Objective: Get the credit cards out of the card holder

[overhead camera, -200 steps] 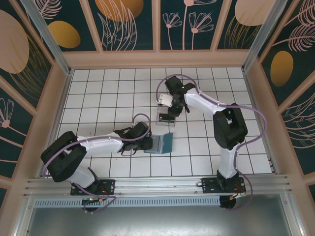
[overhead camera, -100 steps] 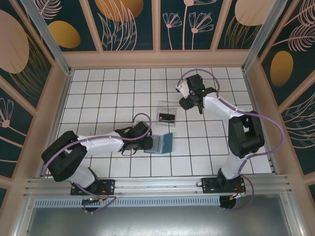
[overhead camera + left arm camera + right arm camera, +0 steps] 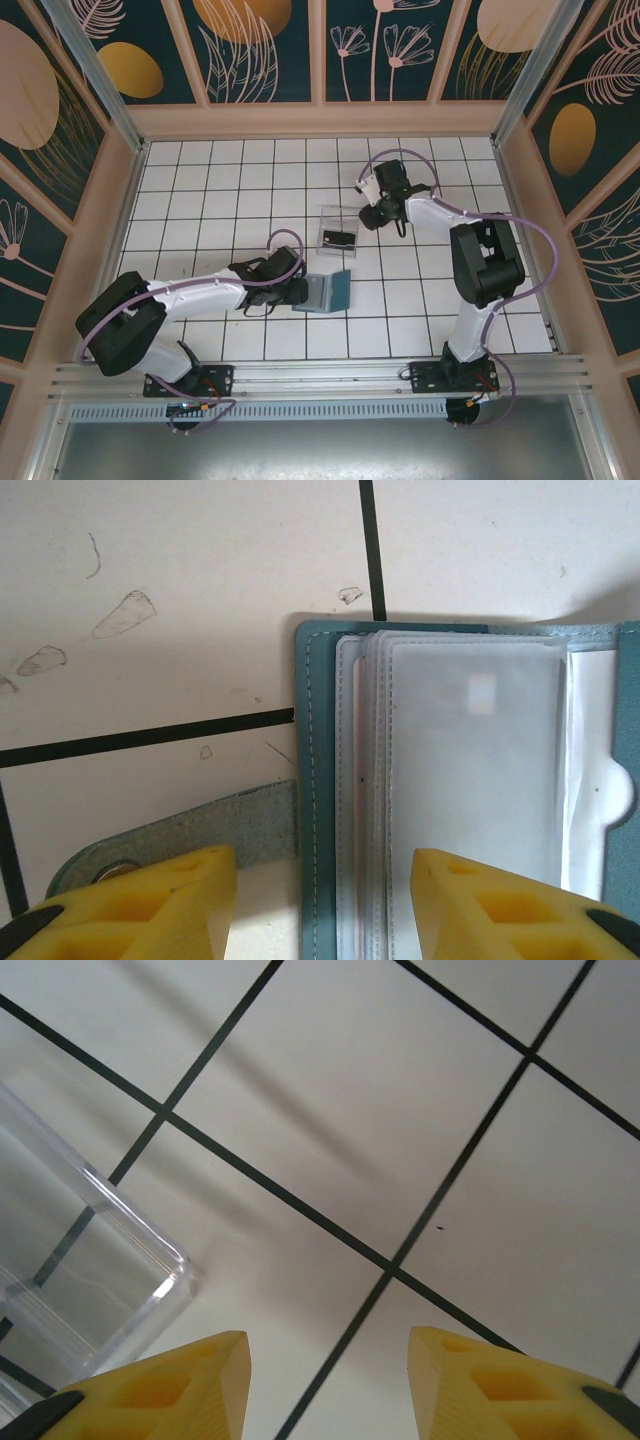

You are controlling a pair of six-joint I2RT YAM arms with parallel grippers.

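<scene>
Teal card holder (image 3: 340,290), lying open on the white tiles (image 3: 250,190), clear sleeves (image 3: 470,780) fanned inside, seemingly empty. Dark credit card (image 3: 340,239) apart, beyond it, set in the clear stand (image 3: 329,216).

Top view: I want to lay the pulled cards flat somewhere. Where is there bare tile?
Bare: the far-left tiles beyond the left arm, up to the clear stand; also between the card holder and the right arm. Crowded: the centre, where left gripper and right gripper sit.
</scene>
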